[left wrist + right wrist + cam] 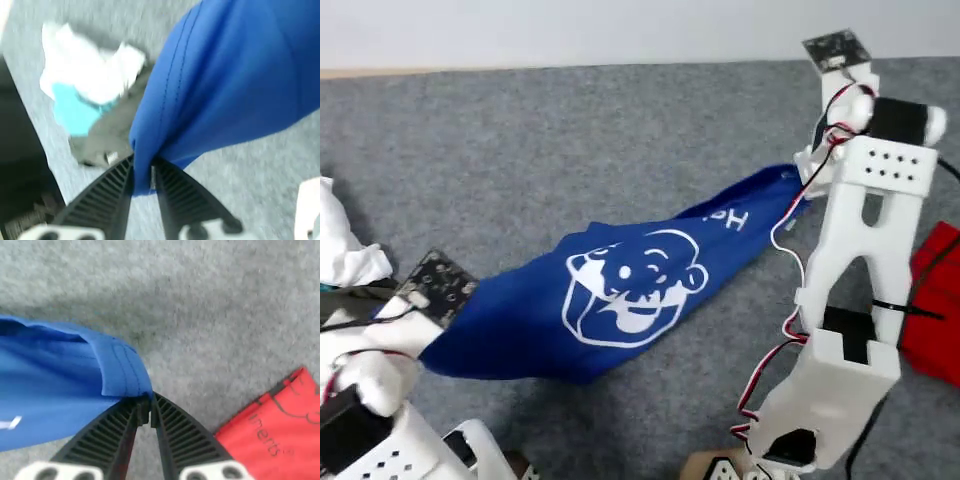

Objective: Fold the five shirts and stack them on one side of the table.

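Pinching a bunched corner of the blue shirt [230, 75] at the lower left of the high view, the left gripper [142, 170] was clenched on the cloth, with fabric squeezed between its ribbed fingers [112, 187]. At the right of that frame the right gripper [150, 405] likewise had its jaws closed on the shirt's stitched hem. Held at both ends, the shirt stretched between the arms across the middle of the frame, print side up. Whether its middle touched the grey table [520, 150] could not be told. This two-point hold looked meant to pull the garment out flat before any fold was made. At the right edge, just beside the right arm, lay a red shirt [935, 300], already folded into a flat packet. At the left edge, a crumpled white shirt [340, 250] sat with a teal cloth [72, 112] touching it, neither one folded. With those garments loose, the task seemed to be at an early stage.
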Robot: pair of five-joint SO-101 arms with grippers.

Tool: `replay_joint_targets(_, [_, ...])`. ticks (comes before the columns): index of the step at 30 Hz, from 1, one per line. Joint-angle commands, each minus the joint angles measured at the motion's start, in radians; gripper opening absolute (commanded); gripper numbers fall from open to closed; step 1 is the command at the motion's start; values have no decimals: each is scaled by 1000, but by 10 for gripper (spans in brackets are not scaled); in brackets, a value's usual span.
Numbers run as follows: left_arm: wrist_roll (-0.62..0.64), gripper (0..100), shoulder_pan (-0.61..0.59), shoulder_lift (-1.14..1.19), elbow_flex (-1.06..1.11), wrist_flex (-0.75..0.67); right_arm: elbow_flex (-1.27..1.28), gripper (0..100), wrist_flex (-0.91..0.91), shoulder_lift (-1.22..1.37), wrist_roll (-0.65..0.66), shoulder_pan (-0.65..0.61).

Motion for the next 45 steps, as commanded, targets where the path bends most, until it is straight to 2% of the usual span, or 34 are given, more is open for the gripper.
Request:
replay_joint_targets(1, [20,3,61,3,-28,-8,41,10,41,-84,26,51])
replay_joint_targets(6, [-84,3,68,-6,51,28,170,28,41,-134,87,74])
replay_joint_targets(11, [-78,3,68,-6,58,28,213,209,38,-231,40,47])
replay_joint_targets(14, [-77,3,68,-6,61,28,187,255,35,-280,-31,-27])
replay_joint_targets(19, [-77,3,68,-6,107,28,161,238,-8,-266,-124,-255])
replay_joint_targets(23, [-69,3,66,-6,124,28,161,185,-156,-173,-181,-412])
replay_joint_targets(27, [-9,3,68,-6,125,28,158,160,-311,-22,-198,-515])
replay_joint_targets(37, [49,3,68,-6,140,28,157,158,-584,289,-203,-668])
replay_joint_targets(45, [49,3,68,-6,196,28,155,158,-578,397,-272,-722])
